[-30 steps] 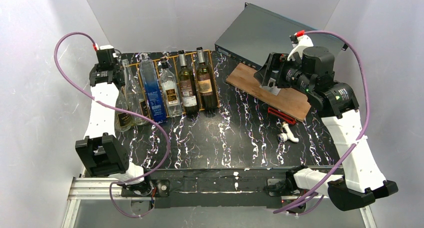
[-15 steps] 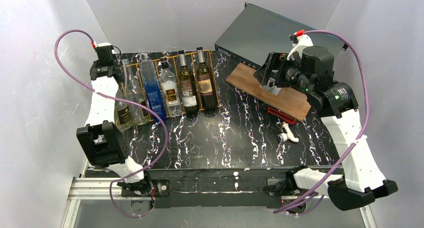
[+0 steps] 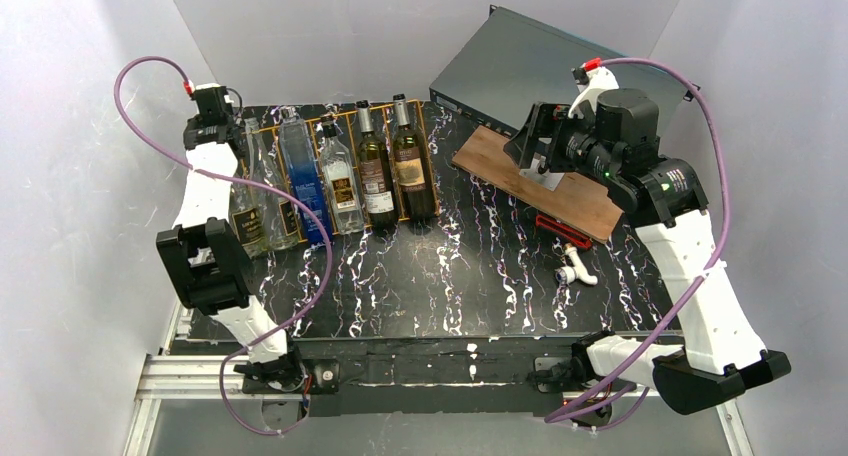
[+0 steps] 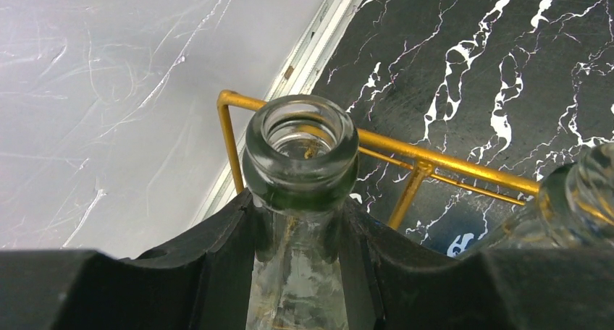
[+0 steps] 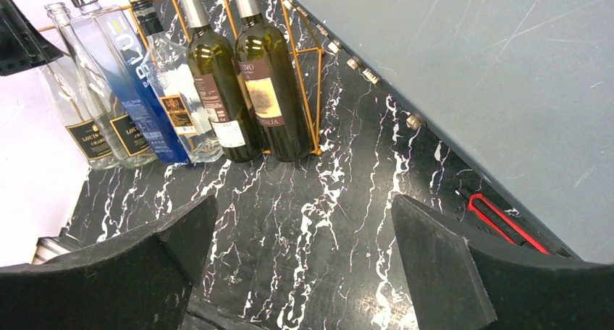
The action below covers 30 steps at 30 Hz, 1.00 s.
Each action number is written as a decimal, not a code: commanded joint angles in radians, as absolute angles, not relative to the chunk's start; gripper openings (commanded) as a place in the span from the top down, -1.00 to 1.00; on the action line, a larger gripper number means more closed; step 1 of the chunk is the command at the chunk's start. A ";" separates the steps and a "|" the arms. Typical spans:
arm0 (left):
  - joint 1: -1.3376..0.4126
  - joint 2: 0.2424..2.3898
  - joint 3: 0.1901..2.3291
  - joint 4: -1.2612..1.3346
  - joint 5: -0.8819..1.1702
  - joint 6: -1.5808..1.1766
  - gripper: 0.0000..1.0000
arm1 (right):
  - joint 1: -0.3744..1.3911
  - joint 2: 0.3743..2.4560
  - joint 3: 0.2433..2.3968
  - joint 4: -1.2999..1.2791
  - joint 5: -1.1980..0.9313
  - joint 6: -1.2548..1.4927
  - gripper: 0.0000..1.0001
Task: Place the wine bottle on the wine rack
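The wine bottle [image 3: 245, 221] is clear glass with a dark label and lies at the far left end of the row. My left gripper [image 3: 238, 144] is shut on its neck. In the left wrist view the open bottle mouth [image 4: 300, 145] pokes out just past the left gripper [image 4: 300, 232], over the near-left corner of the gold-wire wine rack [image 4: 449, 163]. The right wrist view shows the wine bottle [image 5: 87, 127] beside a second clear bottle [image 5: 127, 120]. My right gripper [image 3: 525, 146] hangs open and empty above the table, as its own view confirms for the right gripper [image 5: 304, 243].
The wine rack [image 3: 425, 136] holds a blue bottle [image 3: 303, 181], a small clear one [image 3: 340, 181] and two dark green ones [image 3: 376, 176]. A wooden board [image 3: 580, 201], a grey box [image 3: 540, 66], a red tool [image 3: 565, 226] and a white fitting [image 3: 575, 266] lie to the right.
The left arm has pushed away from its base, sliding the held bottle a little farther toward the back of the table. The right arm has shifted slightly left.
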<state>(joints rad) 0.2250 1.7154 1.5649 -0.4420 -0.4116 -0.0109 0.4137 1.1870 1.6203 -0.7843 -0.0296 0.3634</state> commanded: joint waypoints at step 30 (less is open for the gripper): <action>0.215 1.660 1.749 -0.592 -0.261 -0.032 -0.54 | 0.413 1.139 1.660 -0.751 -0.011 0.286 -1.00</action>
<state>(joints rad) 0.2321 1.7690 1.7075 -0.5442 -0.3668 -0.0087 0.4137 1.1656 1.6205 -0.7834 -0.0282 0.3302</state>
